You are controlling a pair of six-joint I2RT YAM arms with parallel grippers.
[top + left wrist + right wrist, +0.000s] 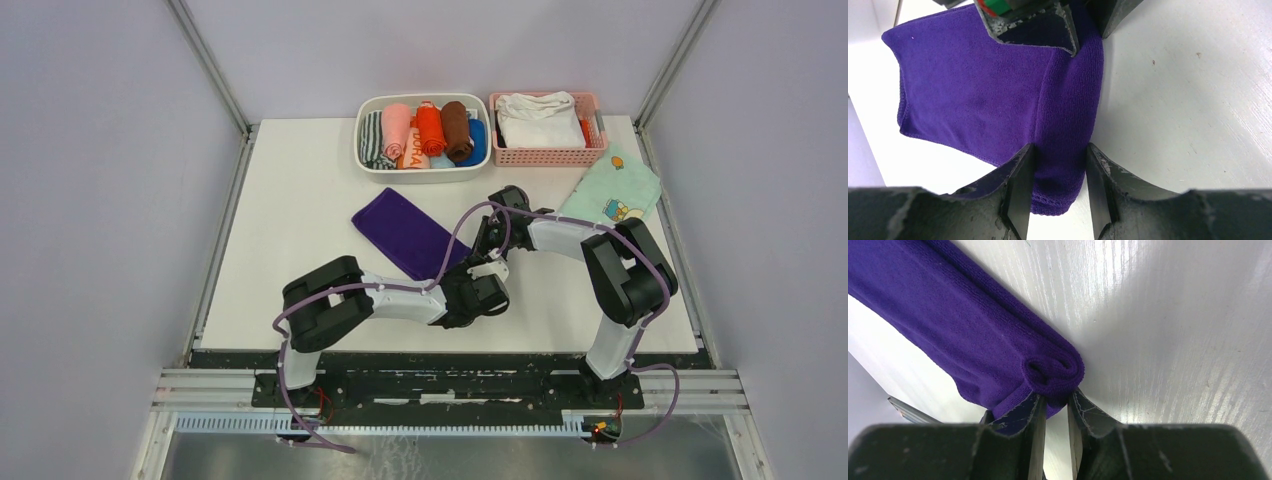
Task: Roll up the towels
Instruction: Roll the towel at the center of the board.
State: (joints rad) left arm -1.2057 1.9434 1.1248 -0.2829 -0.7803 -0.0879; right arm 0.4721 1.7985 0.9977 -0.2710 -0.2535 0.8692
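The purple towel [400, 232] lies flat and slantwise mid-table, and its near right end is curled into a small roll [1053, 367]. My left gripper [1058, 165] straddles one end of that roll [1068, 115], with both fingers pressed against the cloth. From the opposite side, my right gripper [1055, 402] is shut on the roll's other end; its fingers [1033, 25] show at the top of the left wrist view. Both grippers meet at the towel's near corner [487, 258]. A salmon-pink towel [396, 128] lies rolled in the white bin.
A white bin [365, 165] of rolled cloths stands at the back centre. Next to it a pink basket [540, 156] holds a folded white cloth. A mint-green printed cloth [612, 195] lies at the right, close to the right arm.
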